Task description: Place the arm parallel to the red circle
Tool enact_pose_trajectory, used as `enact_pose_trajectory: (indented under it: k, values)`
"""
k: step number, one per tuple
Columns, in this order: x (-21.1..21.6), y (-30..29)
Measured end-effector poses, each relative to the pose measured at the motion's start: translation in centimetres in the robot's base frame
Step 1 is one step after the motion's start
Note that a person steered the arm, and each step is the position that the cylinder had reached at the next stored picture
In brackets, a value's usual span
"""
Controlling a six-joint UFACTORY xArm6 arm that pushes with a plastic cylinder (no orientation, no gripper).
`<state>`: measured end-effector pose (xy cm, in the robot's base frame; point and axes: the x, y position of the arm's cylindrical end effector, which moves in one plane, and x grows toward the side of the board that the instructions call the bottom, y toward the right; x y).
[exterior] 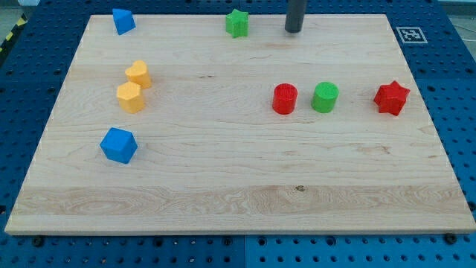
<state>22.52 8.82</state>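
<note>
- Nearest the view's bottom, the wooden board (238, 201) shows a wide bare stretch of pale grain, with a small dark knot right of centre.
- Above that stretch, on the view's left, sits a blue cube-like block (119, 145), tilted a little on the wood.
- Higher on the left, two yellow-orange blocks stand touching or almost so: the lower one (129, 97) and the upper one (138, 74); the lower one is hexagonal, the upper one heart-shaped.
- At the top left corner lies a second, smaller blue block (123, 21), its shape hard to make out.
- On the right half, three blocks stand in a row: the red cylinder (284, 98) on the left, the green cylinder (325, 97) just beside it but apart, and the red star (391, 97) further right, well apart.
- A green star (237, 23) rests near the top edge, centre.
- My tip (293, 30) stands near the top edge, right of the green star and well above the red cylinder, almost in line with it, touching no block.
- No pincer exists on this rod, so there is no opening to report.
- Around the board lies a blue perforated table (454, 89), with a printed marker (410, 34) at the top right.
</note>
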Motion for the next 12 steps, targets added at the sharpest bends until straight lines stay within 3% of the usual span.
enact_pose_trajectory:
  k: [1,3,5,6,8,10,12]
  values:
    - [0.1,-5.2]
    - [-0.1,-9.8]
    - [-0.9,-9.3]
    - [0.1,-5.0]
    - [1.3,-4.9]
    - [11.2,-6.7]
    - [22.0,-13.1]
